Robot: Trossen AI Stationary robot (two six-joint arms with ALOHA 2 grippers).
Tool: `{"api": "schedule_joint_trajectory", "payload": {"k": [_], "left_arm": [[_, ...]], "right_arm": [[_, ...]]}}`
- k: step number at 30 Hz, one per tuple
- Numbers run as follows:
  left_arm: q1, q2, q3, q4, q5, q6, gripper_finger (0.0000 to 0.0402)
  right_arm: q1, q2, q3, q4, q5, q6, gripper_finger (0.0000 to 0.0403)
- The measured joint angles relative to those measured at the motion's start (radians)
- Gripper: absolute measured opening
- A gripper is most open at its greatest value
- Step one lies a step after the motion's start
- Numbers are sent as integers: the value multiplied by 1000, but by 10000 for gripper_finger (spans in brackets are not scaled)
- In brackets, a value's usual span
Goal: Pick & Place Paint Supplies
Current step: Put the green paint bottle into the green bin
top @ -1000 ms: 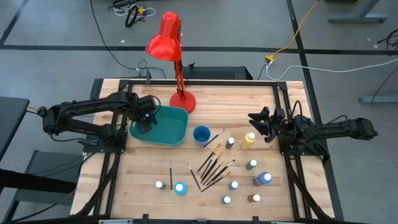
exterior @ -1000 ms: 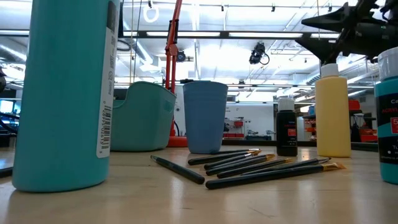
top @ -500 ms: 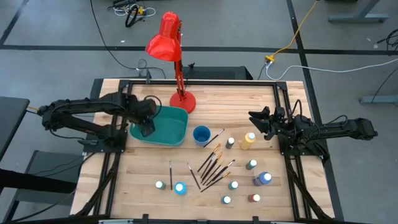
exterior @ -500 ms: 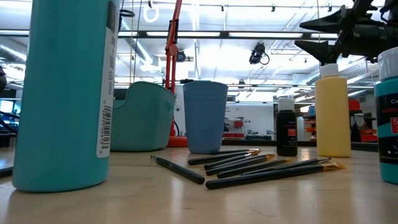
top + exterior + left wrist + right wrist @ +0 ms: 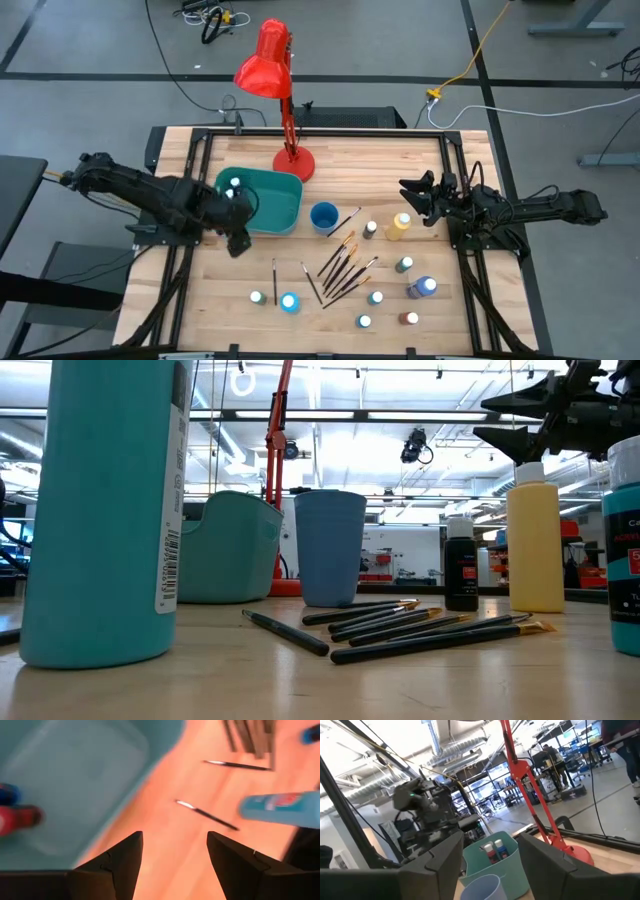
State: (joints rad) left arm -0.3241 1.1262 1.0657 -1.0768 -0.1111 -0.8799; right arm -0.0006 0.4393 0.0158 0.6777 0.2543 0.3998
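Note:
Several small white-capped paint bottles (image 5: 375, 297), a taller yellow bottle (image 5: 398, 226) and thin dark brushes (image 5: 340, 268) stand or lie on the wooden table. More bottles (image 5: 494, 851) stand inside the teal bin (image 5: 270, 205). My left gripper (image 5: 238, 244) hangs open above the bare table just near of the bin's left corner, fingers slanting down; its wrist view shows two loose brushes (image 5: 207, 816) and a large teal bottle (image 5: 280, 807) ahead. My right gripper (image 5: 408, 190) waits open at the right, raised above the yellow bottle (image 5: 535, 540), and holds nothing.
A red desk lamp (image 5: 285, 90) stands at the far edge behind the bin. A blue cup (image 5: 323, 216) sits right of the bin. A large teal bottle (image 5: 290, 301) stands near the front edge. Bare wood lies at the table's near left.
My left gripper has swung out from over the teal bin toward the table's near edge, rising a little and turning, its fingers still open. A white-capped bottle inside the bin, covered by the gripper before, now shows.

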Motion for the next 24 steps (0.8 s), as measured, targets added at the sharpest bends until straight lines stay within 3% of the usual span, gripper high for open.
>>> {"api": "schedule_joint_trajectory", "payload": {"k": [7, 18, 24], "left_arm": [[-167, 58, -1, 100, -32, -91, 231], [-315, 268, -2, 316, -9, 105, 231], [-356, 350, -2, 411, 0, 129, 231]], "right_arm": [[0, 0, 0, -2, 0, -53, 204], [0, 0, 0, -6, 0, -49, 204], [0, 0, 0, -6, 0, -46, 204]]}}
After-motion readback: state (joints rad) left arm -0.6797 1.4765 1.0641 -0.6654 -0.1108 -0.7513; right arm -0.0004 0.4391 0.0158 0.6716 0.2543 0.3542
